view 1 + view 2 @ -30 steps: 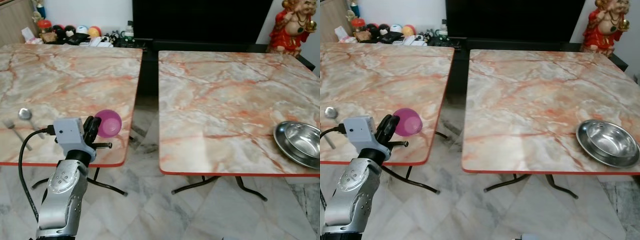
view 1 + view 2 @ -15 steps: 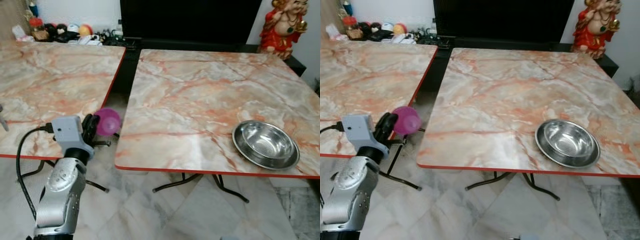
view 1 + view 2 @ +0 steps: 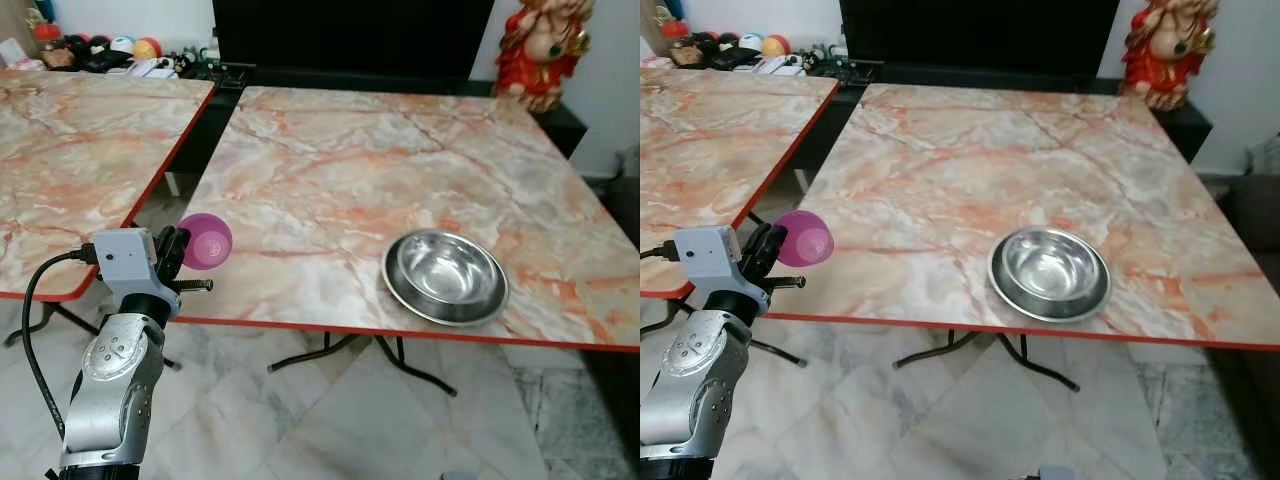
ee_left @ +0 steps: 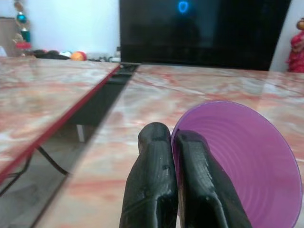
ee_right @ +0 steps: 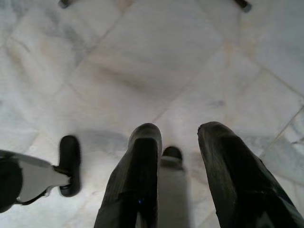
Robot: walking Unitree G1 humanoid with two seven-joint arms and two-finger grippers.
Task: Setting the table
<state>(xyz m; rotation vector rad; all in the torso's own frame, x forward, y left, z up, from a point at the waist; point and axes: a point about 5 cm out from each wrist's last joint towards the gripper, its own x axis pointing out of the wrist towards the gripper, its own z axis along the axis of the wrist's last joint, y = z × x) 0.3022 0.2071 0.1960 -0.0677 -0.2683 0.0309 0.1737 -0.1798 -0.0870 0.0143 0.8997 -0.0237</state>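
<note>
I am carrying the purple cup (image 3: 206,240), pinched by its rim in my left gripper (image 3: 178,258), toward the marble table (image 3: 330,160), and next I should put it down near the metal bowl (image 3: 445,277), while my right gripper (image 5: 178,156) hangs open.

**No readable text in my view**

I can find no words, labels, brand names or numbers to read anywhere in front of me. The marble-patterned worktop (image 3: 330,170) carries no writing, and neither do the purple cup (image 3: 206,241) or the steel bowl (image 3: 446,276). The dark screen (image 4: 204,33) behind the worktop shows a small blue glowing ring, a symbol rather than lettering. The small packages on the far shelf (image 3: 100,50) are too tiny and blurred for me to make out any print on them.
</note>
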